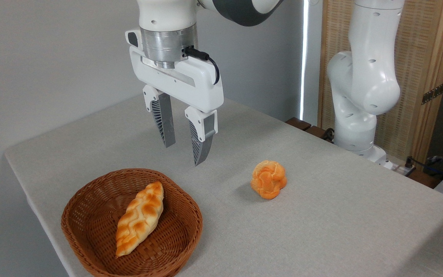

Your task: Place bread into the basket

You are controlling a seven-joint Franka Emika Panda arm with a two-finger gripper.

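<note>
Grey cloth covers the table (321,231). Basket (90,246), holding a braided loaf (140,218), sits nearest, below-left of the jaws. Gripper (185,154) hangs empty, jaws apart. Bread (268,179) lies right of the jaws, apart. Likely light and soft: grasp across its lumpy middle.

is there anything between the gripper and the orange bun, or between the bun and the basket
Nothing visible. The open gripper hangs above bare table, left of the orange bun. Only cloth lies between bun and basket; the braided loaf already occupies its middle.
</note>
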